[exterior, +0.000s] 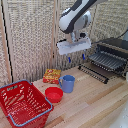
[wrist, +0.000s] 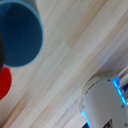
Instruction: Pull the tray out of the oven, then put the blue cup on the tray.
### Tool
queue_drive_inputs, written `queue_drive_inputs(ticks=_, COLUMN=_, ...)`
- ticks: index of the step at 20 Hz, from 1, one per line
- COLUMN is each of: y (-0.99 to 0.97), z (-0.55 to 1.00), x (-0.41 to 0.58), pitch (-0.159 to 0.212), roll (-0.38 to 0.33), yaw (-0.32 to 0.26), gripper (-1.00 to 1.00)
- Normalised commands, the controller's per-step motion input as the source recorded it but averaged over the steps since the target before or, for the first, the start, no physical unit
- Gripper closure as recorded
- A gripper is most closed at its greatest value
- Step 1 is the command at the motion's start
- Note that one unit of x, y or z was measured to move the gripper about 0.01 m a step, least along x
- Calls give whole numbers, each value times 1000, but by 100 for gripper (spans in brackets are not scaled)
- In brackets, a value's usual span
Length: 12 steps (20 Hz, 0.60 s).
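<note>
Nearest the exterior view's lens sat the red basket (exterior: 22,102), at the near left of the wooden table (exterior: 95,105); just beyond it lay the red bowl (exterior: 53,94), and touching or nearly touching that bowl on its right stood the blue cup (exterior: 67,83), upright, with a yellow-and-red packet (exterior: 51,76) behind it; my gripper (exterior: 76,59) hung in the air above and a little to the right of the cup, jaws apart and clamped on nothing; at the far right the oven (exterior: 114,56) stood with its door down and the tray (exterior: 107,61) drawn forward over it, so I judged the pulling done and the cup's turn come; in the wrist view the cup's rim showed large and round, with the bowl at its edge; to do this well I judged I should come straight down over one wall of the cup, on the side away from the bowl, close firmly, lift clear, and set it level on the bars, lest it tip between them.
</note>
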Motion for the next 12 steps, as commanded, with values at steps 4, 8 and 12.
queue_drive_inputs(ticks=4, y=473, z=-404, x=-414, pitch=-15, roll=89, yaw=-102, gripper=-100)
queue_drive_inputs(ticks=8, y=216, z=-208, x=-479, pitch=-53, roll=0, yaw=-66, gripper=-100)
queue_drive_inputs(ticks=12, y=-86, z=-56, x=-37, pitch=-41, roll=-3, yaw=6, gripper=-100)
